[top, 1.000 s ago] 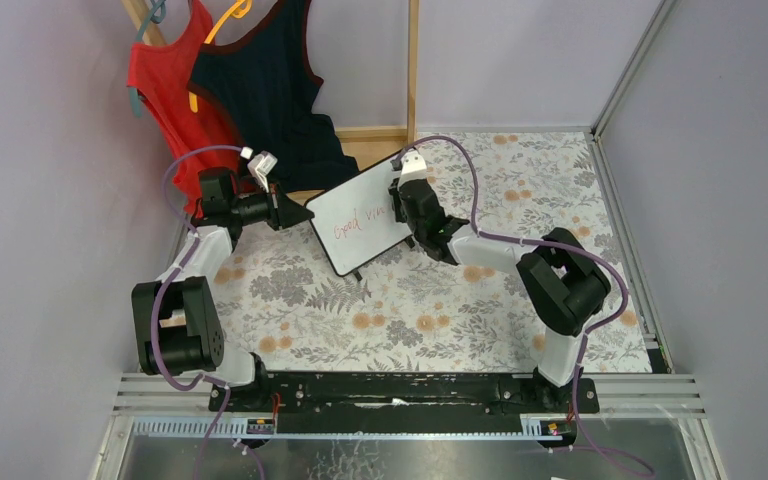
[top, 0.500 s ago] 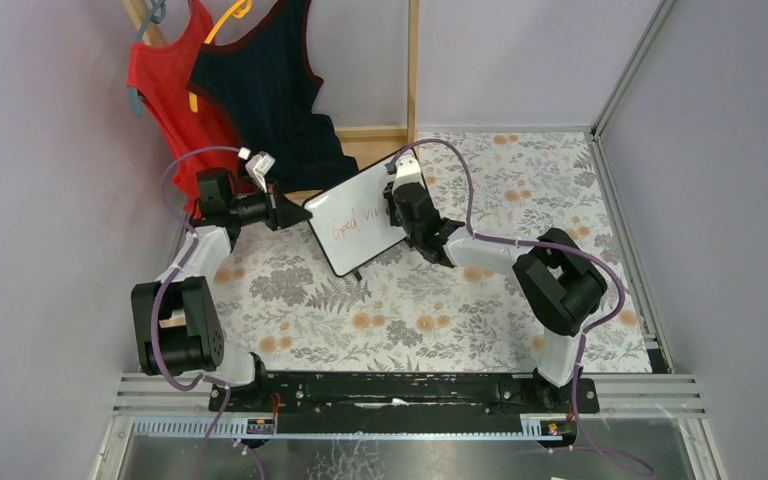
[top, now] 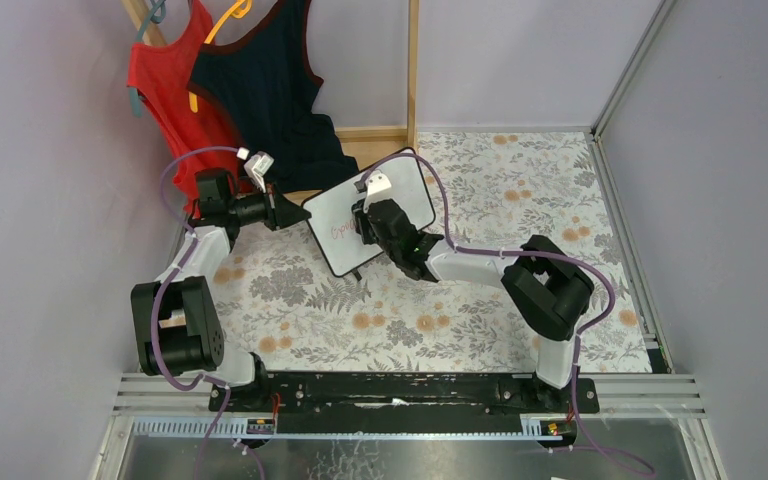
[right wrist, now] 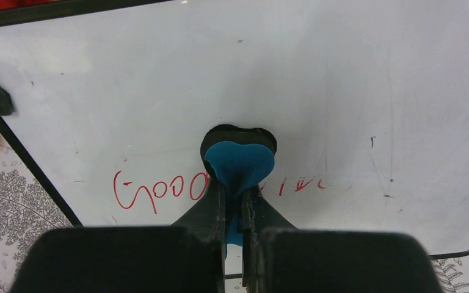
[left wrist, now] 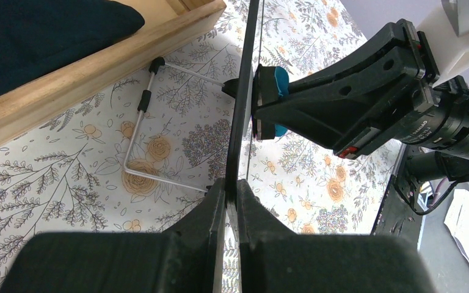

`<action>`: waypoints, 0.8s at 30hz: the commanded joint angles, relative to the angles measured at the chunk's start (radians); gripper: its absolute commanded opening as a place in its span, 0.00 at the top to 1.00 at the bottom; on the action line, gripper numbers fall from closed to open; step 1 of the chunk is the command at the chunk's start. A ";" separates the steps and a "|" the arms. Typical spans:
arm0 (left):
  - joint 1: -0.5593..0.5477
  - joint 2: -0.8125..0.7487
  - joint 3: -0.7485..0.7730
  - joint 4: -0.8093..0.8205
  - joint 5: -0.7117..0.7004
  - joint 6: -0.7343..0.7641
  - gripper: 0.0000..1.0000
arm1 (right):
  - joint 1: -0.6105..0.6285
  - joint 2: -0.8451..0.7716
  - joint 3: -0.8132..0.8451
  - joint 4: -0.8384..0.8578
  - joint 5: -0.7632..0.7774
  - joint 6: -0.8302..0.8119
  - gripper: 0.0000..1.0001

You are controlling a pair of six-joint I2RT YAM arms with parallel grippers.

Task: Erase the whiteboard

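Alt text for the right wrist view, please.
The right pincer, shut on a blue eraser pad with black backing, presses it against the white, black-rimmed rectangular whiteboard, midway along a line of red marker handwriting. "Good" reads clearly left of the pad; only faint red strokes show to its right.

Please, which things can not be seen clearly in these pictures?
Right wrist view: the blue eraser in the right gripper covers the middle of the red writing; the word after it is too faint to read.
Top view: the right arm hides the centre of the whiteboard; the writing is too small to read.
Left wrist view: the whiteboard is edge-on in the left gripper, so its face is hidden.
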 commanded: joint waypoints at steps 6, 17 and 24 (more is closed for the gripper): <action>-0.009 -0.024 0.018 0.006 -0.013 0.042 1.00 | 0.020 0.000 0.009 0.038 0.025 -0.008 1.00; -0.007 -0.026 0.018 0.004 -0.013 0.042 1.00 | -0.090 -0.042 -0.093 0.032 0.096 -0.051 1.00; -0.007 -0.027 0.021 -0.004 -0.015 0.049 1.00 | -0.163 -0.087 -0.151 0.035 0.100 -0.070 1.00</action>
